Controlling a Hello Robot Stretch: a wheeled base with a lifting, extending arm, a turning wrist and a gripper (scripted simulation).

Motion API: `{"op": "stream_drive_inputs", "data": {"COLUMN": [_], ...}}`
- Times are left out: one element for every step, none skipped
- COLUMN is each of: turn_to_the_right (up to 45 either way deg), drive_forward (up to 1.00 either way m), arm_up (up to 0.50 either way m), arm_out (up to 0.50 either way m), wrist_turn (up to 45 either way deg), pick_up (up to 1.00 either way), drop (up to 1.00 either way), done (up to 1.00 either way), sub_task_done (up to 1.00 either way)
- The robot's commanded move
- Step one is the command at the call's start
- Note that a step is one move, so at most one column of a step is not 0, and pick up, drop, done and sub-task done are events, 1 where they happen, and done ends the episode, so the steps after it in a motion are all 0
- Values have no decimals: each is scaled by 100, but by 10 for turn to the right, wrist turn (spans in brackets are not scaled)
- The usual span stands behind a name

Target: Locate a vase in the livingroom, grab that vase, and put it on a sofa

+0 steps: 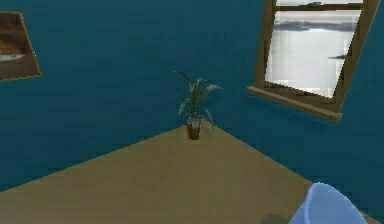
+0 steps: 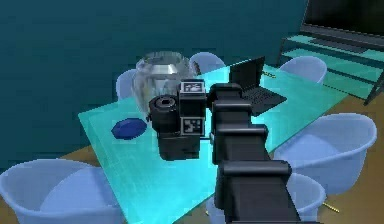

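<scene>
A turquoise glass surface point(image 2: 110, 120), ringed by pale blue chairs point(image 2: 50, 190), carries a small blue dish point(image 2: 128, 128) at its left and an open laptop point(image 2: 250, 82) to the right. Toward its far side stands the rounded glass vase point(image 2: 165, 70), upright with its long axis vertical. The dark arm point(image 2: 245, 150) reaches across the surface, and its fingers point(image 2: 158, 108) sit right in front of the vase, so I cannot tell how they are set or whether they have hold of anything. Teal walls close the room, with a television point(image 2: 345, 20) at the far right and, in a bare corner, a potted plant point(image 1: 192, 115) on the tan floor point(image 1: 150, 180) between a framed picture point(image 1: 15, 50) and a window point(image 1: 310, 50).
</scene>
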Motion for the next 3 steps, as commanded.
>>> {"op": "stream_drive_inputs", "data": {"turn_to_the_right": [0,0,0], "drive_forward": [0,0,0], "arm_up": [0,0,0], "arm_out": [0,0,0], "wrist_turn": [-450,-450,-330], "pick_up": [0,0,0], "drop": [0,0,0], "done": [0,0,0], "sub_task_done": [0,0,0]}}
